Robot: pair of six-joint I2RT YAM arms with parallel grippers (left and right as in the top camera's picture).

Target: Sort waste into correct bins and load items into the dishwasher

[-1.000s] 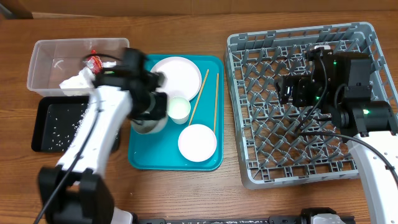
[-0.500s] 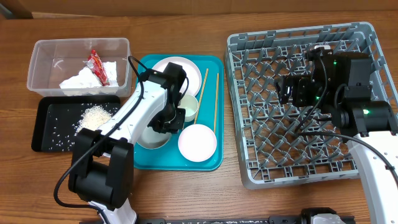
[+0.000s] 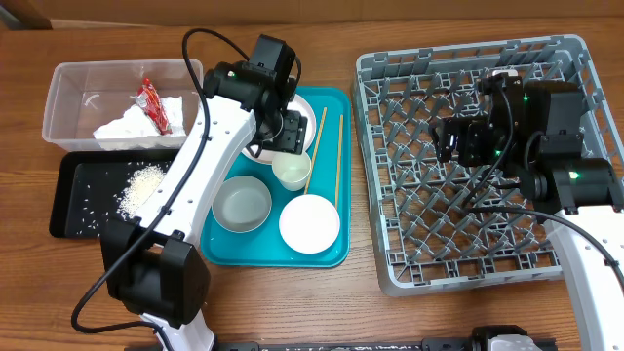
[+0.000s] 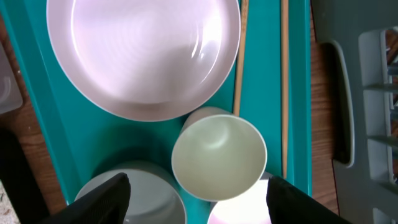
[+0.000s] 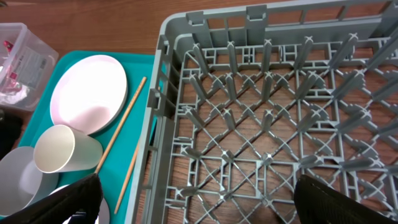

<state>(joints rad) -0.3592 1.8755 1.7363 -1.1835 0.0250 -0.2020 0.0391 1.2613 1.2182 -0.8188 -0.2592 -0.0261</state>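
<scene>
Overhead: crumpled red-and-white wrapper (image 3: 151, 103) and crumpled white paper napkin (image 3: 119, 129) in clear rectangular plastic tub (image 3: 73, 96). Loose white rice grains (image 3: 144, 181) in shallow black rectangular tray (image 3: 78, 222). Two white round bowls (image 3: 309, 222), small white cup (image 3: 291, 173) and thin wooden chopsticks (image 3: 339, 161) on teal tray (image 3: 263, 251).
Left wrist: left jaws spread, empty, above cup; white round plate (image 4: 146, 53) touching cup.
Right wrist: right jaws spread, empty, over large square grey plastic dish rack (image 5: 163, 74).

A small white cup (image 4: 219, 155) stands upright under the gap between the fingers of the left gripper (image 4: 198, 182). Past the fingertips a white plate (image 4: 143, 50) lies flat, with two chopsticks (image 4: 284, 81) alongside. A greyish bowl (image 3: 242, 205) and a white bowl (image 3: 309, 222) sit nearer than the fingers. The grey rack (image 5: 255, 14) spreads ahead of the right gripper (image 5: 198, 183).
</scene>
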